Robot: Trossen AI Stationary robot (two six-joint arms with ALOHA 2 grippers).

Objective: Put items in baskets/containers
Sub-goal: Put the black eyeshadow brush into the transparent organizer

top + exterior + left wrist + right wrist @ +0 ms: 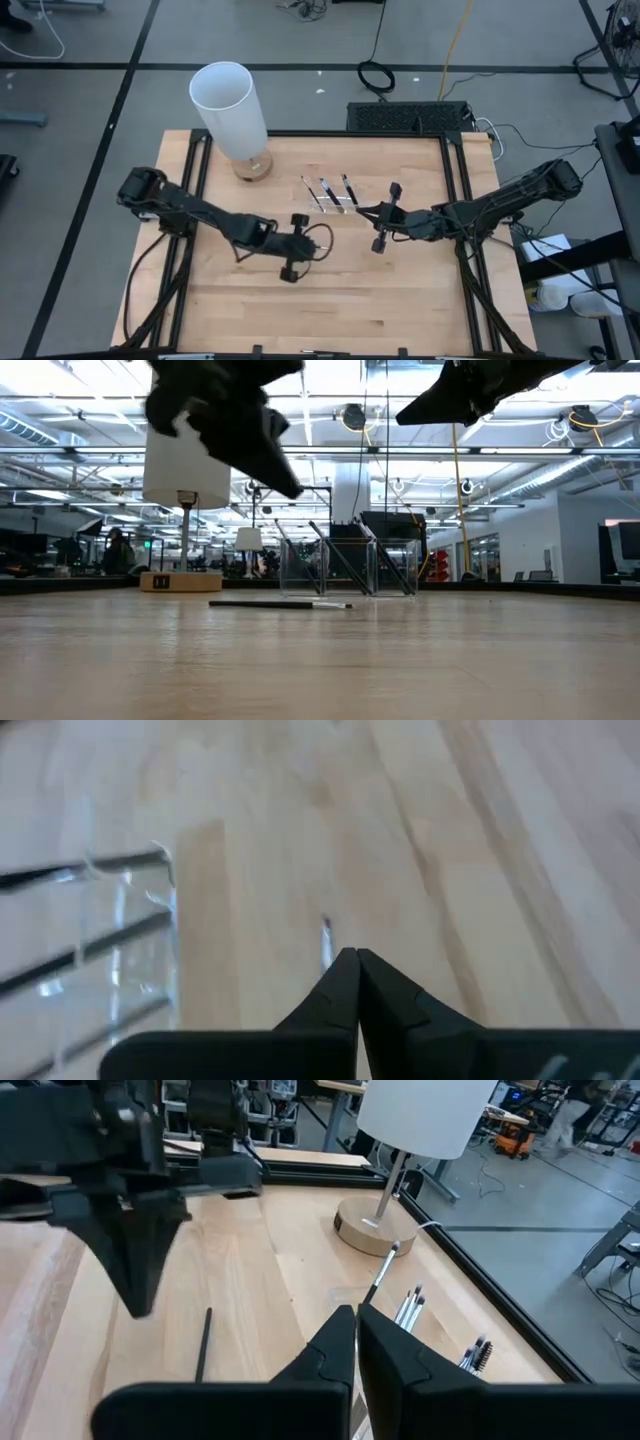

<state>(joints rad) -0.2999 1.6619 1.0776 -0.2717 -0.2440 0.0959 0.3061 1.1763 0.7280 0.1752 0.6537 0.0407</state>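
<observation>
A: Just beyond our left gripper (357, 960), jaws together and empty, one brush (203, 1344) lies flat; others stand in the clear tray (345, 568).
B: We judge it light, stiff, slippery; pinch mid-handle. Right gripper (356, 1318) also closed, empty.

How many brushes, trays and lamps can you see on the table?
Brushes in the clear tray: at least 3, too thin to count for sure
Loose brush lying flat: 1
Clear tray: 1
White lamp: 1
Total: at least 6
</observation>
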